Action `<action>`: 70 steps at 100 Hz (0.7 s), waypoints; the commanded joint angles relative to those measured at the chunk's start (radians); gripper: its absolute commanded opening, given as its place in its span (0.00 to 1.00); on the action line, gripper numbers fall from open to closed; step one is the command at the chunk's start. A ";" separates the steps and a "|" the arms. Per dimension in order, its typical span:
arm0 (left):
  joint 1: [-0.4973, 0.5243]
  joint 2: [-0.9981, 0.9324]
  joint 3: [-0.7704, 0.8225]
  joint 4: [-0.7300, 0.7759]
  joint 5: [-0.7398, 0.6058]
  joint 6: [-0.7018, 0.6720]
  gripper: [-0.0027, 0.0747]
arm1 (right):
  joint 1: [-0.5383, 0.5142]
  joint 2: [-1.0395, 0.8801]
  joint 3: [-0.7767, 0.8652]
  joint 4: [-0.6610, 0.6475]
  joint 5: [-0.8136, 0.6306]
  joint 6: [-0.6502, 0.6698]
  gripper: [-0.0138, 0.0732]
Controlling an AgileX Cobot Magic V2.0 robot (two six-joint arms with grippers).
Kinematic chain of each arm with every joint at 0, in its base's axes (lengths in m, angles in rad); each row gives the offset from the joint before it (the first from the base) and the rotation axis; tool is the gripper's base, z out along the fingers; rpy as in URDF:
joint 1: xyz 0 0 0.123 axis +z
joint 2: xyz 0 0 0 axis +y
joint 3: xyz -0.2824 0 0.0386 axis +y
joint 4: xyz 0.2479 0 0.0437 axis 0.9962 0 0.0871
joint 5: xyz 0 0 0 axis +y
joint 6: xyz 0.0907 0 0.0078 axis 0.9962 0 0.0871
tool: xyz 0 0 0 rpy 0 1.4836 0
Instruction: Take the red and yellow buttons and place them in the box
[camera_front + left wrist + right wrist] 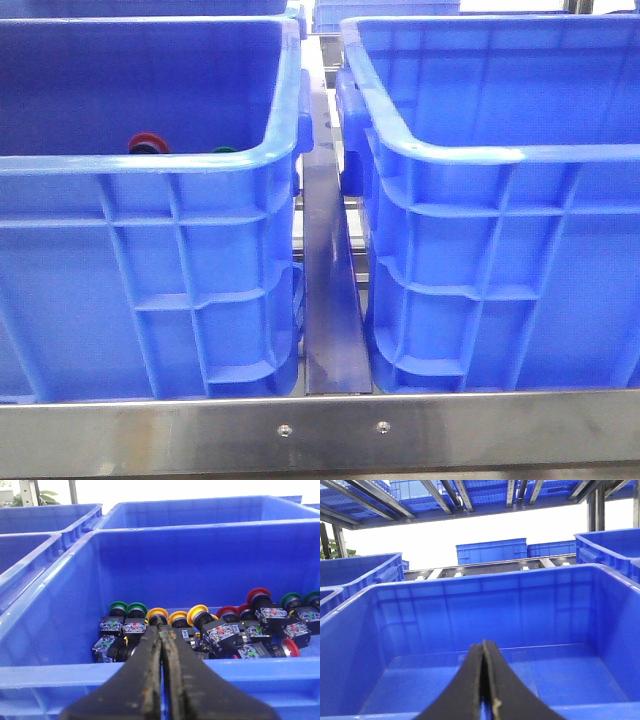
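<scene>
We find both pincers, left and right, pressed closed and empty. Red-capped and yellow-capped plastic push-buttons crowd the left blue plastic crate. We advise parting the left jaws before descending on one cap.

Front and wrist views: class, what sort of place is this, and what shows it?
Probably a factory or warehouse sorting station. Blue crates stand on a steel bench, one holds industrial push-buttons, and overhead racking carries more crates.
</scene>
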 commanded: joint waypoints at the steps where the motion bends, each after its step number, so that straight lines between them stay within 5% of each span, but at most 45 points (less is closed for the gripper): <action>1: 0.001 -0.027 -0.030 -0.005 -0.042 0.002 0.01 | -0.007 -0.024 -0.016 0.000 -0.082 -0.003 0.05; 24: 0.001 0.065 -0.277 -0.066 0.153 0.002 0.01 | -0.007 -0.024 -0.016 0.000 -0.082 -0.003 0.05; 70: 0.001 0.587 -0.837 -0.092 0.659 0.057 0.01 | -0.007 -0.024 -0.016 0.000 -0.082 -0.003 0.05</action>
